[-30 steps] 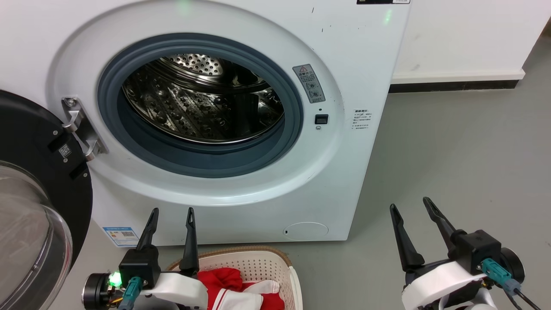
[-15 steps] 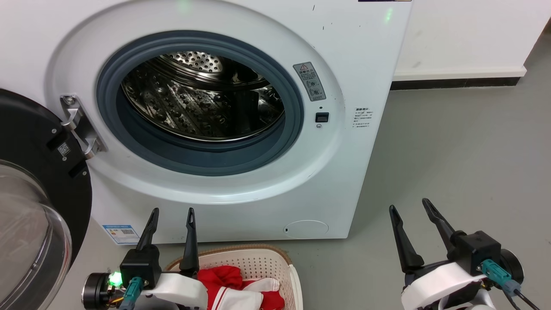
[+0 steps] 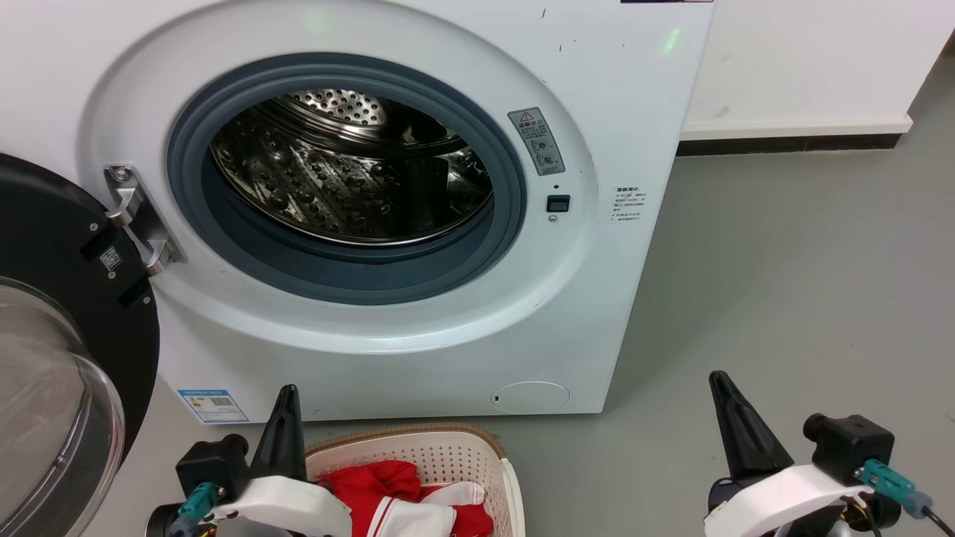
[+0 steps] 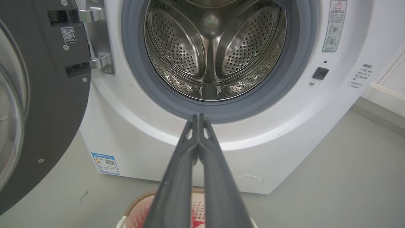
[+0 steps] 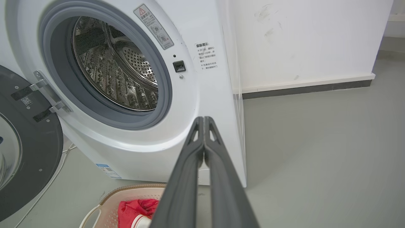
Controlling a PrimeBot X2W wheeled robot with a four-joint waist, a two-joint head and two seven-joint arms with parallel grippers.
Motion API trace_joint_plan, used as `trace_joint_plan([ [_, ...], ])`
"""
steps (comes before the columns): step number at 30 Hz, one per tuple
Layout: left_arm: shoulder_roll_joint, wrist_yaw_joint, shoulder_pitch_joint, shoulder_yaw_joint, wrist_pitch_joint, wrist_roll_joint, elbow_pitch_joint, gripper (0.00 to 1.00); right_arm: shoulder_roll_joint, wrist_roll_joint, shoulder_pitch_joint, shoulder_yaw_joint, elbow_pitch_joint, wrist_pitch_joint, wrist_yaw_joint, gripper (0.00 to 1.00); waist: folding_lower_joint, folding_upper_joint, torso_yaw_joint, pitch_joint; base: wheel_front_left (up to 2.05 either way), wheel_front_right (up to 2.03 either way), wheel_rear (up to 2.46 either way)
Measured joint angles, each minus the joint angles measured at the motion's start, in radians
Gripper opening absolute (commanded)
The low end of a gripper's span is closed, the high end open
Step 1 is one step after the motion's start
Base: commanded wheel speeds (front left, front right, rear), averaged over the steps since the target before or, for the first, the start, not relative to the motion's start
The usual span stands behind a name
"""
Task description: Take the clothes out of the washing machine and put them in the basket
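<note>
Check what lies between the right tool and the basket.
Bare grey floor; nothing stands between the right tool and the basket. The head view shows that stretch.

Left gripper [image 4: 198, 118], jaws pressed together, tips seen against the lower edge of the grey rubber ring [image 4: 134, 66] of the washing machine [image 4: 126, 126]; perforated steel drum [image 4: 177, 50] beyond; round door [image 4: 50, 120] swung open at left; basket [image 4: 136, 211] at the bottom edge, a sliver of red clothes [image 4: 196, 222] showing between the fingers; grey floor [image 4: 332, 180].
</note>
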Motion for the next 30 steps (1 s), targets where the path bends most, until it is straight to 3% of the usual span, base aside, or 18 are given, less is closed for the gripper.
trace_joint_plan([
  [30,-0.005,-0.056,-0.027,0.058,0.115,-0.500,0.005,0.00,-0.021,0.522,-0.044,-0.042,0.049,0.054,0.000,0.00,0.0000,0.0000,0.012,0.000,0.00,0.00,0.00],
])
